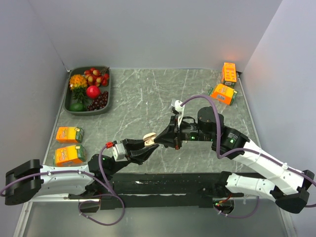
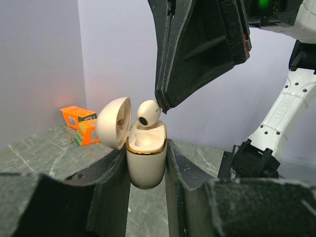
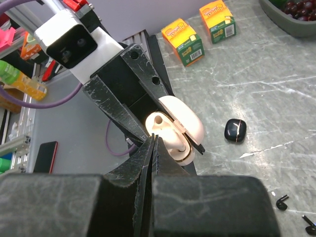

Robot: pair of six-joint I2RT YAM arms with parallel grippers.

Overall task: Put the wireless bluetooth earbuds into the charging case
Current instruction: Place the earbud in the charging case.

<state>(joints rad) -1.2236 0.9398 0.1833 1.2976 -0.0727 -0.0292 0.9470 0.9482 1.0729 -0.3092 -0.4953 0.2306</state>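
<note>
My left gripper is shut on the cream charging case, holding it upright above the table with its lid swung open to the left. One earbud, cream with a dark opening, sits tilted on the case's gold rim, partly in a well. My right gripper is shut, and its joined tips touch the earbud from the upper right. From the top view the case is between the left gripper and the right gripper. No second cream earbud can be made out.
A small black case and two black earbuds lie on the marble table. A grey tray of fruit stands at the back left. Two orange cartons are on the left, two more at the back right.
</note>
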